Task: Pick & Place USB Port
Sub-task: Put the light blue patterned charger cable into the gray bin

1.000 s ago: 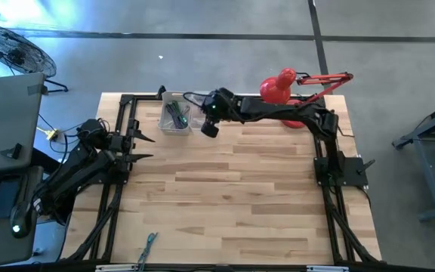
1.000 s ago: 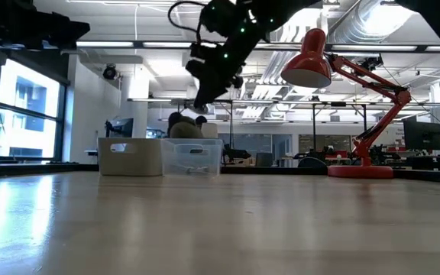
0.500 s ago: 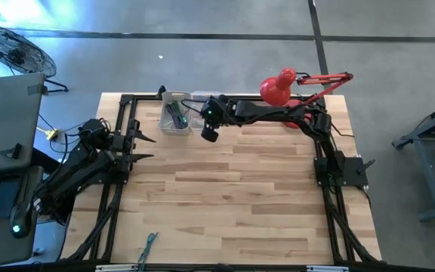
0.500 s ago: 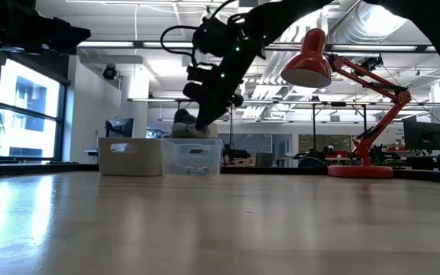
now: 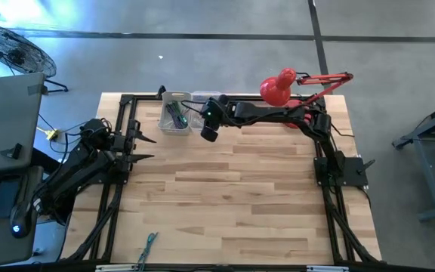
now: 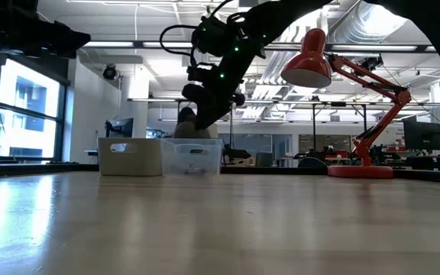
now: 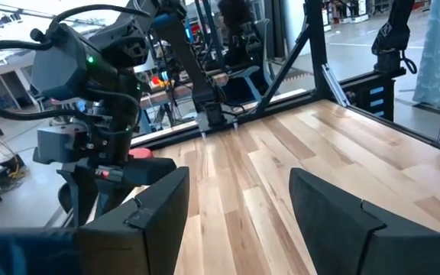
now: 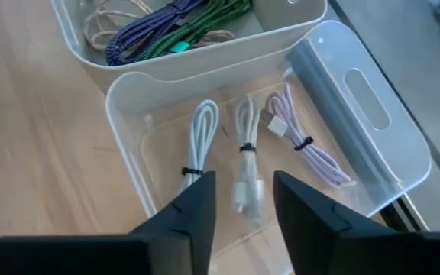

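Note:
Three bundled USB cables lie on the floor of a clear bin (image 8: 357, 114): a white one (image 8: 199, 137), a second white one (image 8: 244, 164) and a pale pink one (image 8: 300, 141). My right gripper (image 8: 243, 206) hangs open over this bin at the table's far side (image 5: 208, 133). The middle white cable lies under the gap between its fingers, apart from them. A white bin (image 8: 228, 50) beside it holds purple, green and beige cables (image 8: 174, 23). My left gripper (image 7: 235, 206) waits open at the table's left edge (image 5: 138, 143).
The two bins stand side by side at the far edge (image 6: 193, 156) (image 6: 128, 156). A red desk lamp (image 5: 282, 87) stands at the far right. A small teal thing (image 5: 149, 243) lies at the near edge. Bare wood lies between.
My right gripper has come down toward the clear bin, then stayed over the bin.

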Tool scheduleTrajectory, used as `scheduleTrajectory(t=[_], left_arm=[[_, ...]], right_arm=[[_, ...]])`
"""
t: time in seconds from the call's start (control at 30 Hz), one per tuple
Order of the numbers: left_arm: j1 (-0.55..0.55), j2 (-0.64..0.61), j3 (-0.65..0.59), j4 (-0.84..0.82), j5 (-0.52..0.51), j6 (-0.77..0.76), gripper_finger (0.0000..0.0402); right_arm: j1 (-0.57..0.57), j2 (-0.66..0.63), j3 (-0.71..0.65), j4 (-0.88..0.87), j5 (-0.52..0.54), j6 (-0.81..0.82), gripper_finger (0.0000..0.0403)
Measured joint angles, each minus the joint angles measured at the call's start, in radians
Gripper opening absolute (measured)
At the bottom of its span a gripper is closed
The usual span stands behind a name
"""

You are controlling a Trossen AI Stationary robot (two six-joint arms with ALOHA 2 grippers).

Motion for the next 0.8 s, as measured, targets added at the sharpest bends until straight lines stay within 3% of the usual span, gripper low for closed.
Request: scheduleTrajectory(t=[0.2, 0.47, 0.63, 0.8], left_arm=[[0.0, 0.0, 0.0, -0.007, 0.001, -0.007, 0.0221], [0.0, 0.0, 0.008, 0.022, 0.051, -0.165, 0.0221], [0.0, 0.0, 0.128, 0.009, 0.058, -0.16, 0.0215], [0.0, 0.002, 0.307, -0.165, -0.018, -0.078, 0.0195]], right_arm=[[0.007, -0.001, 0.0, 0.005, 0.043, -0.032, 0.0159], [0.014, -0.085, 0.0, -0.002, -0.025, -0.082, 0.0177], [0.05, -0.149, 0.0, -0.031, -0.15, -0.08, 0.0172], [0.113, -0.183, 0.0, -0.09, -0.183, -0.082, 0.0174]])
